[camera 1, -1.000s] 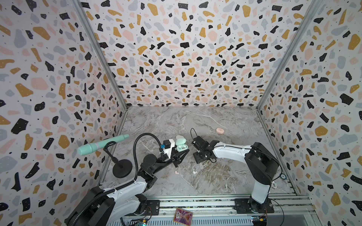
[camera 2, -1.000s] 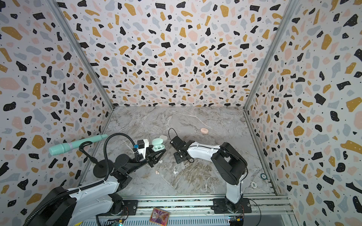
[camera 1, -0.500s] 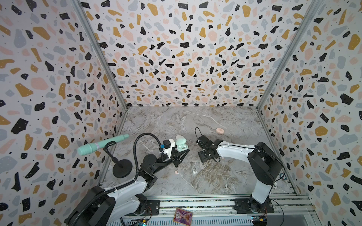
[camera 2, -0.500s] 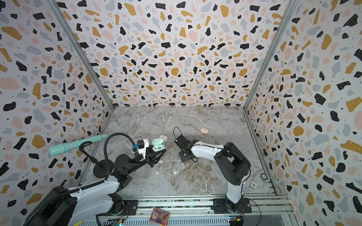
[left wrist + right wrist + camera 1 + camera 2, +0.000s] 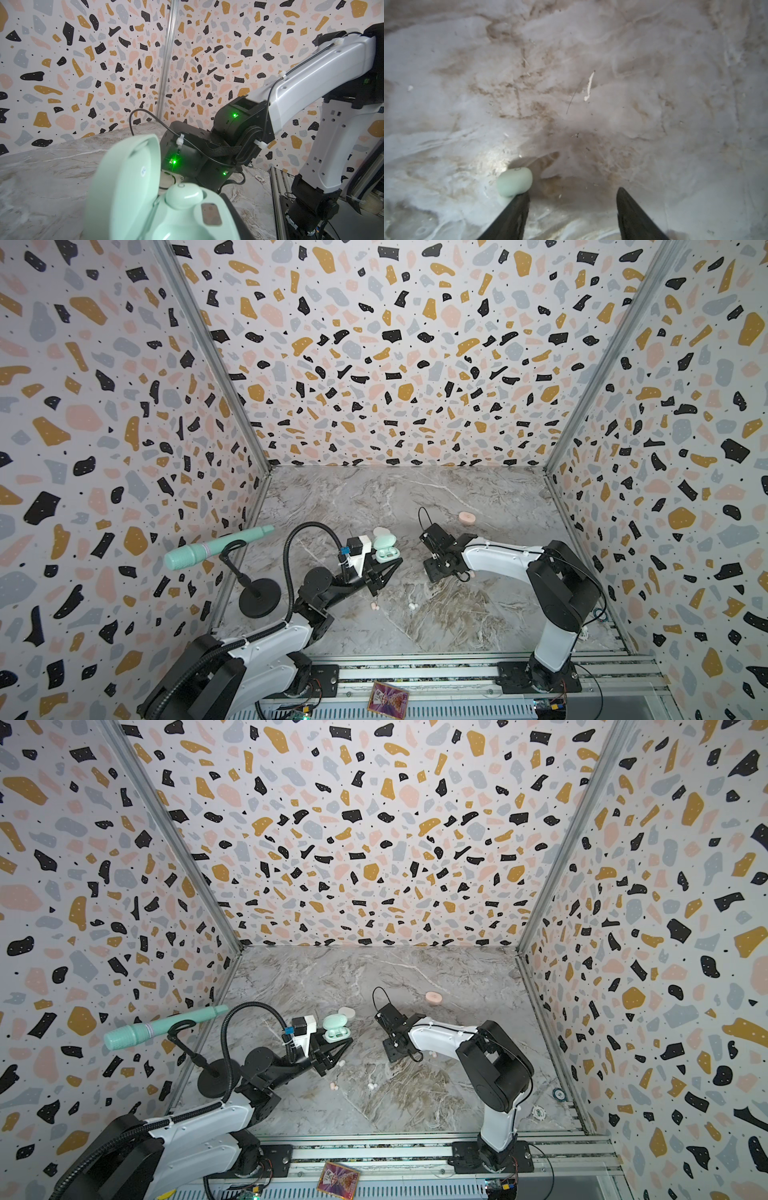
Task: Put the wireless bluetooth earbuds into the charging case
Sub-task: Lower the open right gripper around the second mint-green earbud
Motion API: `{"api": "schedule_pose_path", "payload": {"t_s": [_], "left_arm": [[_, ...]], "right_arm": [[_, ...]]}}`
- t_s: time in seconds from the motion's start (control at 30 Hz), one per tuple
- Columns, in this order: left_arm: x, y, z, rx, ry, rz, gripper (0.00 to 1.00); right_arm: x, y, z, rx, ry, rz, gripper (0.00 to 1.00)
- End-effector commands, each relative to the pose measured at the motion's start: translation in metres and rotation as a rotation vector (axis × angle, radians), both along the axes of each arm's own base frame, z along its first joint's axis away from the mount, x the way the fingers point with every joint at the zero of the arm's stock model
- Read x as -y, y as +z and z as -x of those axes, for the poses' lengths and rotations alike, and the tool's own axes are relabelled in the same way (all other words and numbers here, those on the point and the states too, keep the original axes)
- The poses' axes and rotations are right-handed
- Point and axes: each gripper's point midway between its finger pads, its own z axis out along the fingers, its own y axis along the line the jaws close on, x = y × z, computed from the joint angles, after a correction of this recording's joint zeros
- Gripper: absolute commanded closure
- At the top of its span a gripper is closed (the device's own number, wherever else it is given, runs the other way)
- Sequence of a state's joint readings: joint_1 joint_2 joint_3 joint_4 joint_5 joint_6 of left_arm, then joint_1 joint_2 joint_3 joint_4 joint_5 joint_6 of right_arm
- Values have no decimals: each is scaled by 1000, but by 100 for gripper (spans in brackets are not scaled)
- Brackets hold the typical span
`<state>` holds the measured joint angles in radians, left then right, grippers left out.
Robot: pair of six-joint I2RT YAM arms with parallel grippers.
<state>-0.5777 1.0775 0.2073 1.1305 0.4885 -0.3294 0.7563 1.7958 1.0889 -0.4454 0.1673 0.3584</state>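
Terrazzo-print walls (image 5: pixel 374 344) on three sides; metal corner posts (image 5: pixel 216 364); grey marble-look floor (image 5: pixel 478 626); even light.

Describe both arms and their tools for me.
The left arm and right arm have white shells and black joints. A ribbed black hose loops over the left arm; a thin black cable with white ties runs along the right arm. The right tool has black tapered fingers.

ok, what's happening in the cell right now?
The left gripper is shut on the open mint charging case, with one seated earbud inside. The right gripper hangs open just over the table. The loose mint earbud lies at one fingertip, outside the jaws. Pink buds and white buds lie on the table, untouched.
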Motion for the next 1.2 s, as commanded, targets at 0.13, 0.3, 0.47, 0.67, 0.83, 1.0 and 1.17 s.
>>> {"api": "schedule_pose_path", "payload": {"t_s": [0.13, 0.3, 0.47, 0.67, 0.83, 1.0, 1.17], "left_arm": [[-1, 25, 3, 76, -12, 55, 80], [-2, 25, 3, 75, -12, 54, 80], [-1, 24, 3, 75, -11, 54, 80], [-1, 25, 4, 74, -14, 56, 80], [-2, 25, 4, 75, -14, 58, 80], [-3, 25, 5, 75, -11, 58, 80], [-2, 25, 4, 72, -10, 60, 80]], "right_arm": [[5, 4, 1, -22, -25, -5, 33], [11, 5, 0, -40, -56, 1, 32], [6, 21, 1, -87, -125, -82, 32], [4, 9, 10, -172, -172, -76, 33], [8, -1, 8, -182, -182, -47, 34], [8, -6, 8, -185, -181, -43, 34], [4, -6, 1, -173, -174, -45, 35]]}}
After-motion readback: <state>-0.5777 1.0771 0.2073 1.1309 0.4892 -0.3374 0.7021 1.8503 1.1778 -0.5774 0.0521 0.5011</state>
